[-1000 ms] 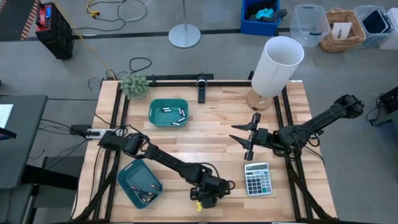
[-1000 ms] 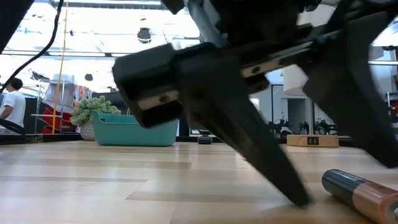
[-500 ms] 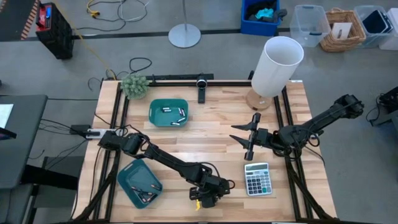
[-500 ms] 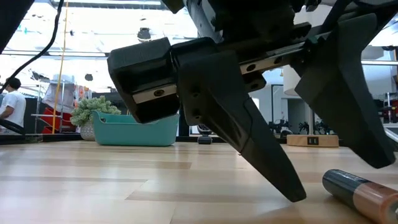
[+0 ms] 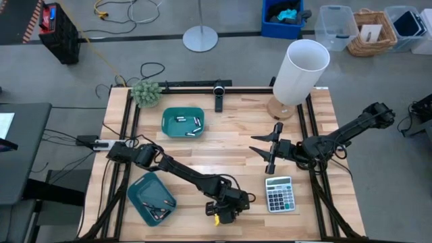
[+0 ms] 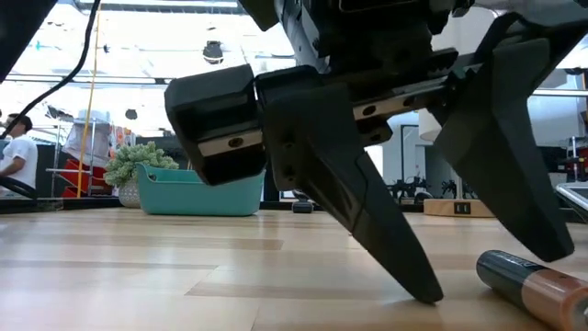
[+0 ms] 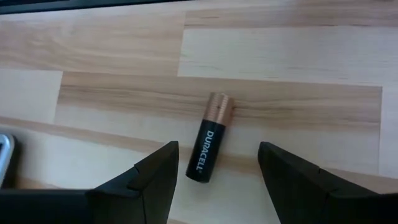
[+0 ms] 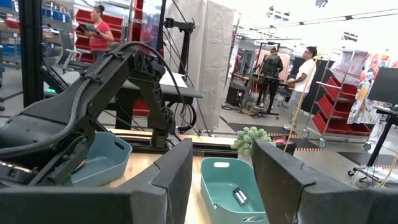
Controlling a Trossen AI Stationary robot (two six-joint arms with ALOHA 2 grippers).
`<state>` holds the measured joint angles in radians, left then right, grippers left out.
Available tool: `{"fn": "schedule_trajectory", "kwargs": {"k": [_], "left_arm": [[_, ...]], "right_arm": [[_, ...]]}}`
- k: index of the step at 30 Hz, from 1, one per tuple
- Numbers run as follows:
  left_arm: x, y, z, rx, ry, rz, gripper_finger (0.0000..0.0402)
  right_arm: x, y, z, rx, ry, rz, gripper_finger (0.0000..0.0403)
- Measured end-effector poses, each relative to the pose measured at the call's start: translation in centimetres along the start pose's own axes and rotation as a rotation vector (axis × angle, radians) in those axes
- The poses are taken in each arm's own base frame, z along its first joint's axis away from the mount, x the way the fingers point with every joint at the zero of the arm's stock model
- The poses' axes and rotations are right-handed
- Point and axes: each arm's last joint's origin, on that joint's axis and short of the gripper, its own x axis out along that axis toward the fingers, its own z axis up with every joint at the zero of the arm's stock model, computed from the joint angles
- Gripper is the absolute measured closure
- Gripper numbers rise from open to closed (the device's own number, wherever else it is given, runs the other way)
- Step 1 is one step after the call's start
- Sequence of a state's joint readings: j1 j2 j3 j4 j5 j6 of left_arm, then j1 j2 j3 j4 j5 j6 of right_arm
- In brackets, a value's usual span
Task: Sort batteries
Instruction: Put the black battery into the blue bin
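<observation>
While a black-and-copper battery [image 7: 208,137] lies on the tabletop [image 7: 280,56] at lower centre, the left hand [image 7: 214,163] is held released astride it. The right hand [image 5: 271,148], also released, is parked mid-right, empty.

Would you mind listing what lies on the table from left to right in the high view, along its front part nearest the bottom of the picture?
Tilted teal tray → left gripper, open, over a battery → grey calculator.

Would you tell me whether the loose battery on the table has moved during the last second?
No. In the low view the battery lies at the same spot on the table planks.
</observation>
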<state>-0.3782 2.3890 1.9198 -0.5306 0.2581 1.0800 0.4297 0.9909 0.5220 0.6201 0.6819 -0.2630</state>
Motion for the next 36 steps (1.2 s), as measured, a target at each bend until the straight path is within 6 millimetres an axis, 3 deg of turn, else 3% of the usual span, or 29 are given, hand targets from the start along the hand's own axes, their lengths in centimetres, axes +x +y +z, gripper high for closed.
{"fn": "schedule_trajectory", "kwargs": {"k": [36], "left_arm": [[-0.8, 0.9, -2.6, 0.026, -0.069, -0.051, 0.0206]], "right_arm": [[0.0, 0.0, 0.0, 0.009, -0.001, 0.0, 0.0223]]}}
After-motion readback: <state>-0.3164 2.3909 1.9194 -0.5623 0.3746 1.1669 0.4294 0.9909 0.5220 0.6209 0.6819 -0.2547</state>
